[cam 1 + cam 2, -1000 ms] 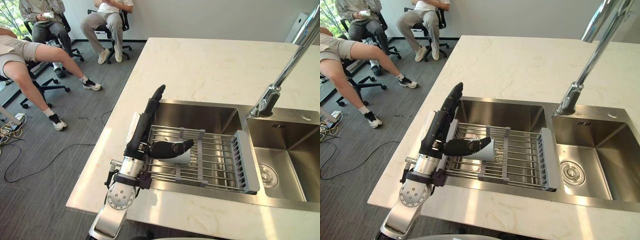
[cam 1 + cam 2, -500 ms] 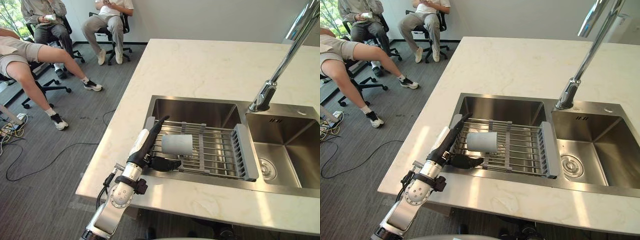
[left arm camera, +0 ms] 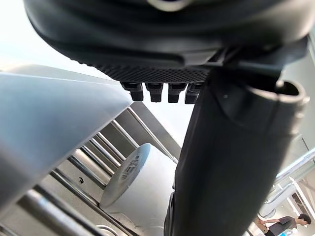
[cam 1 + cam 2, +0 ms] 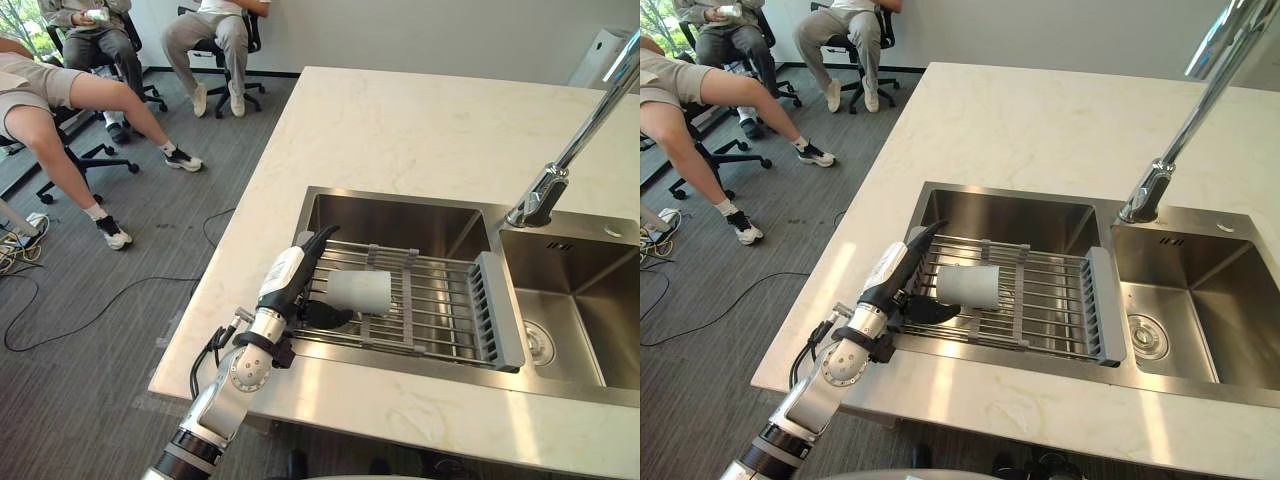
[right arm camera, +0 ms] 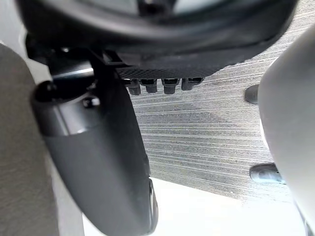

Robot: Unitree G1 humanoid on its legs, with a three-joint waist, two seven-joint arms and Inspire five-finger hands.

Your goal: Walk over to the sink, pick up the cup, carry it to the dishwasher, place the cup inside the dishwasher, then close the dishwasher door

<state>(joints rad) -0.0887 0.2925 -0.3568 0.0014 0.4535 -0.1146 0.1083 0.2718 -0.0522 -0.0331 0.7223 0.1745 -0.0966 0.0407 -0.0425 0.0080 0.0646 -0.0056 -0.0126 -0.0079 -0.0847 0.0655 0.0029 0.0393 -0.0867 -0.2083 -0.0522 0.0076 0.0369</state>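
1. Counter [image 4: 400,130]: pale marbled top, centre and right of the frame; grey floor [image 4: 120,330] to its left.
2. People [image 4: 60,95]: seated on chairs [image 4: 240,50], upper left corner, well apart from the work.
3. Sink [image 4: 380,215]: steel, two basins, set in the counter at centre right.
4. Faucet [image 4: 545,190]: rises at right, behind the divide between the basins.
5. Rack [image 4: 495,310]: wire bars with grey ends, spanning the left basin.
6. Left hand [image 4: 285,280]: at the rack's left end, fingers straight and apart from the thumb, pointing to the upper right. It holds nothing.
7. Right hand [image 5: 98,162]: seen close in its wrist view, over carpet. It is open.
8. Cup [image 4: 360,291]: pale, on its side on the rack, mid-frame.

Relation for the next move: the cup lies just right of the left hand, in the span between fingers and thumb. The thumb sits by its near lower edge; contact cannot be told. The cup's long axis runs left to right along the bars. A flat end, seemingly the base, faces the palm. The left hand is much the nearer. Judged step: setting the open hand round the cup, not yet done.
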